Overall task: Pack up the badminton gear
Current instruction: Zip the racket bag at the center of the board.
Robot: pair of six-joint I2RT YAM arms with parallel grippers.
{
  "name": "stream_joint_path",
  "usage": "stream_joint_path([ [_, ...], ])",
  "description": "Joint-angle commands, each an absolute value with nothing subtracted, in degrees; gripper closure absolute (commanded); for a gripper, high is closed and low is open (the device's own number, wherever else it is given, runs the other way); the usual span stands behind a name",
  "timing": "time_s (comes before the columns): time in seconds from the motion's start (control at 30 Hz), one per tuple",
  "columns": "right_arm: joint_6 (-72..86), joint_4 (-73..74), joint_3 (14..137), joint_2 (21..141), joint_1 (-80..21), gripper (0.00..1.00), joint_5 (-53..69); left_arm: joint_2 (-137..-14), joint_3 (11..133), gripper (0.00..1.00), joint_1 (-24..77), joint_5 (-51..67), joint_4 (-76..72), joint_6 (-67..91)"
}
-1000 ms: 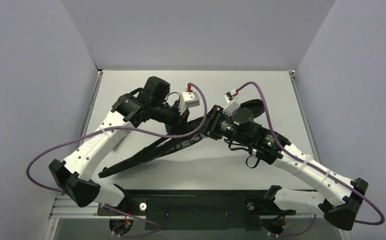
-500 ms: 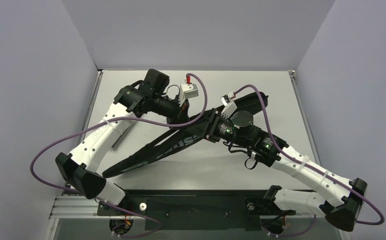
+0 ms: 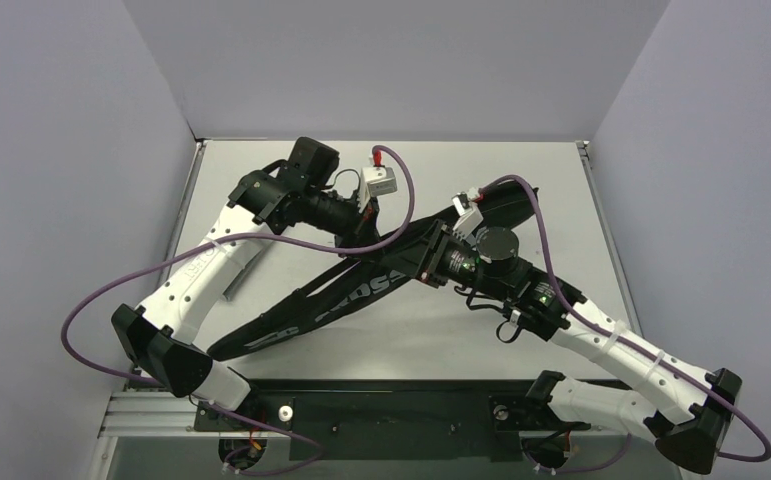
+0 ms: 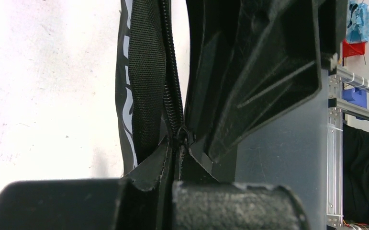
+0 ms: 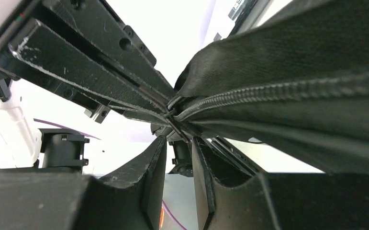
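Note:
The black racket-shaped bag [image 3: 356,292] with white lettering lies slantwise across the white table [image 3: 261,160], its wide end [image 3: 509,203] at the back right. Its middle is raised between both grippers. My left gripper [image 3: 369,238] is shut, its fingertips [image 4: 165,153] pinched on the zipper pull [image 4: 181,134] at the bag's seam. My right gripper [image 3: 416,260] faces it from the other side. In the right wrist view, the right gripper [image 5: 178,140] shows a narrow gap between its fingers [image 5: 151,163], with light through it. Its tips reach the bag's zipper line [image 5: 278,93].
Purple cables [image 3: 111,300] loop off both arms over the table's sides. The grey walls [image 3: 81,150] close in the table on three sides. The black mounting rail [image 3: 391,405] runs along the near edge.
The left arm has hardly moved, and the bag lies much as before. The right wrist has shifted slightly right, and its fingers stand closer together than before.

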State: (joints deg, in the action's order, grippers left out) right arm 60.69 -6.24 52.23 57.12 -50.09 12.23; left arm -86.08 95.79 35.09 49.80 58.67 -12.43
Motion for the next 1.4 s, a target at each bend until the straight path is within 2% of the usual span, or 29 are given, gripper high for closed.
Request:
stream_joint_path([
  [0.0, 61.48, -7.66, 50.56, 54.73, -47.92, 0.77, 10.46, -84.3, 99.23, 1.0, 35.22, 57.48, 57.11, -12.5],
  [0.43, 62.86, -12.4, 50.79, 56.92, -47.61, 0.8, 11.93, -83.92, 98.46, 1.0, 35.75, 58.1, 57.44, -12.79],
  [0.5, 63.11, -13.12, 50.94, 57.2, -47.63, 0.83, 11.95, -83.75, 97.82, 1.0, 35.83, 58.11, 57.29, -12.63],
  [0.67, 63.19, -12.83, 50.87, 56.63, -47.78, 1.0, 10.97, -83.07, 96.74, 1.0, 35.95, 57.76, 56.45, -12.38],
  [1.37, 66.07, -1.28, 49.46, 43.72, -39.59, 1.0, 4.91, -80.66, 94.09, 1.0, 36.57, 52.15, 57.61, -17.76],
])
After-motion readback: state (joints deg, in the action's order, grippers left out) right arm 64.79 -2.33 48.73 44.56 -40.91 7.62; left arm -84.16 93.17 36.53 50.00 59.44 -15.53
